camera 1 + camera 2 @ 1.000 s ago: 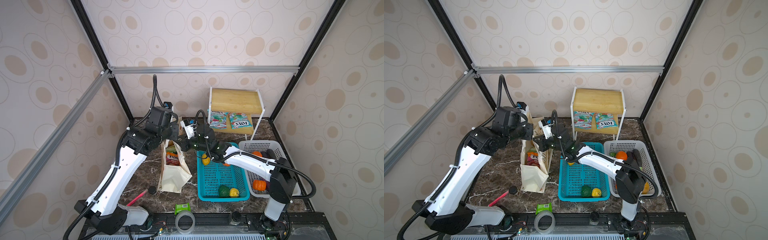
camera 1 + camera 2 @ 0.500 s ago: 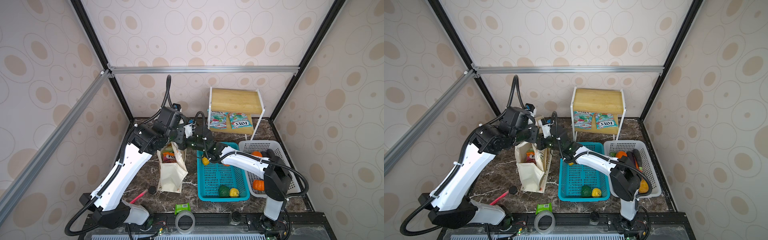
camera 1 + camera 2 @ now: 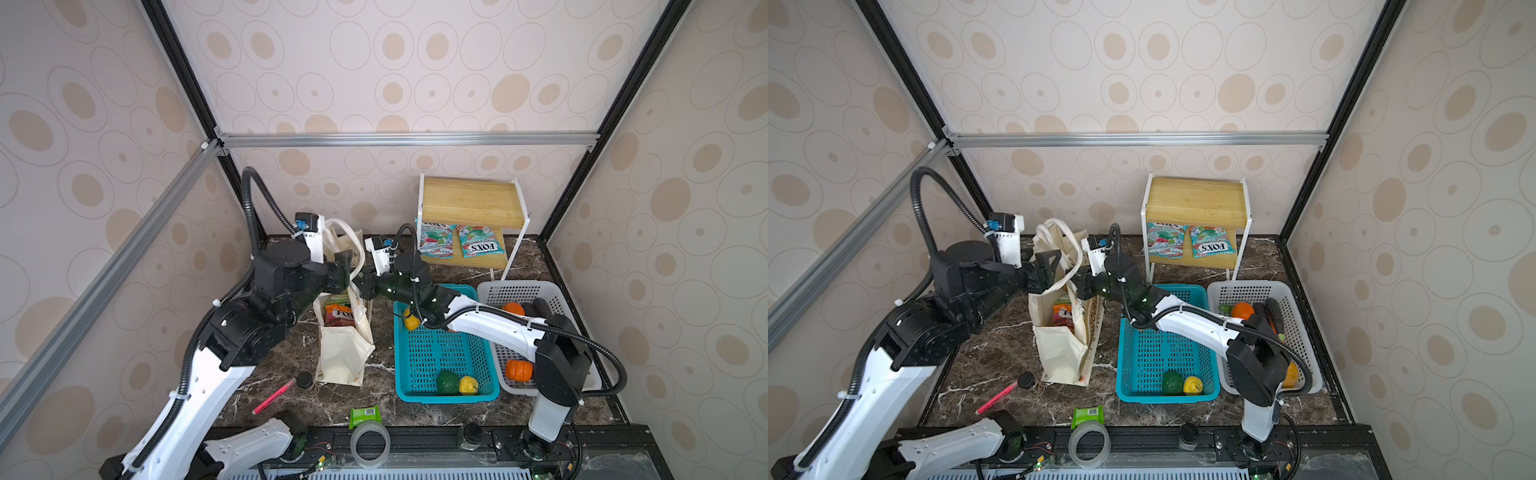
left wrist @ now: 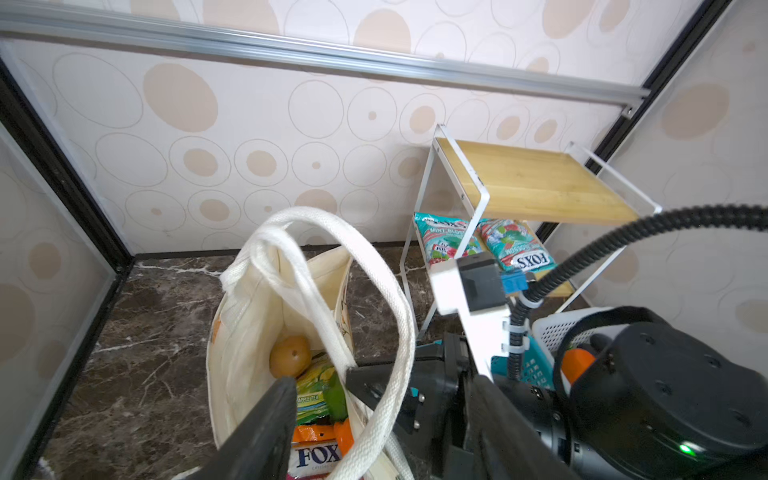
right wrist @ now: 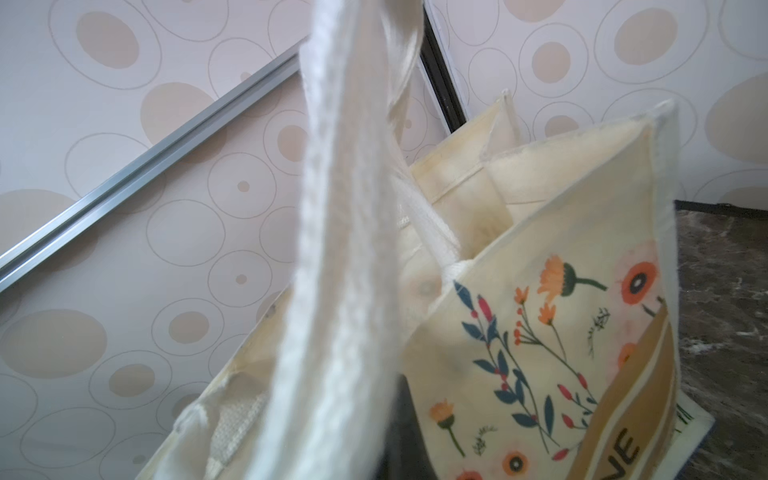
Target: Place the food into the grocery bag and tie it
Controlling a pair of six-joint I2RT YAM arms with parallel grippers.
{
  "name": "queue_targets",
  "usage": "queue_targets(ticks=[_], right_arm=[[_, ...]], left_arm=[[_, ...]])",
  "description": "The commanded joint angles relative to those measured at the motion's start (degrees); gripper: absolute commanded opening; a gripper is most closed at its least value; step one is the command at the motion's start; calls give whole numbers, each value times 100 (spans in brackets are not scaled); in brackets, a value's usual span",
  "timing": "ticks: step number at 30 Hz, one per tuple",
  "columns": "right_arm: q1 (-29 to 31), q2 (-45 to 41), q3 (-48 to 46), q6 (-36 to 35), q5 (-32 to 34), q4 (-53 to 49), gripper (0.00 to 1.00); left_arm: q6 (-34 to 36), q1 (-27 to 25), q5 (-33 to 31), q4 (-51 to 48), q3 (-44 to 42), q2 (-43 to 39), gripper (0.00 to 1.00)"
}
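Cream canvas formed the grocery bag (image 3: 340, 361), which stood upright on the marble table (image 3: 374, 403) between the left arm and the blue basket (image 3: 446, 400). It held snack packets (image 4: 318, 401) and a brown potato (image 4: 290, 356). The left gripper (image 4: 382, 399) stood wide apart astride a woven handle (image 4: 309, 286). The right gripper (image 3: 365, 286) was closed at the bag mouth with the strap draped across it; a pinch could not be confirmed. The fabric likely handled light, limp and collapsible. The textured handle straps, near mid-loop, appeared the proper holding point.
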Motion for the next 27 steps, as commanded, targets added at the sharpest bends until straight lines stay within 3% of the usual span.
queue_targets(ticks=[1,3,5,10,14,18,20,22,24,27], right_arm=[[51,-408,-136,-144,113,95,0],[53,-483,-182,-162,81,82,0],[51,-533,-195,-200,57,22,0],[59,-781,-454,-249,124,65,0],[66,-919,-534,-292,-26,81,0],[69,-1008,-623,-321,26,97,0],[76,-1054,-658,-344,48,93,0],[71,-1084,-646,-341,12,73,0],[75,-1056,-626,-314,-80,83,0],[73,-1005,-630,-232,-131,197,0]], left_arm=[[-807,465,986,1475,-381,111,67],[-1154,789,1531,1870,-617,176,69],[-1434,948,1687,2337,-910,153,69],[-2402,1295,2590,3525,-1600,233,61],[-2275,1340,2464,3526,-1559,418,53],[-2278,1339,2389,3682,-1627,415,34],[-2302,1349,2373,3726,-1725,414,36],[-2261,1344,2317,3702,-1769,454,47],[-2194,1353,2350,3716,-1722,554,45],[-2174,1353,2457,3775,-1632,697,31]])
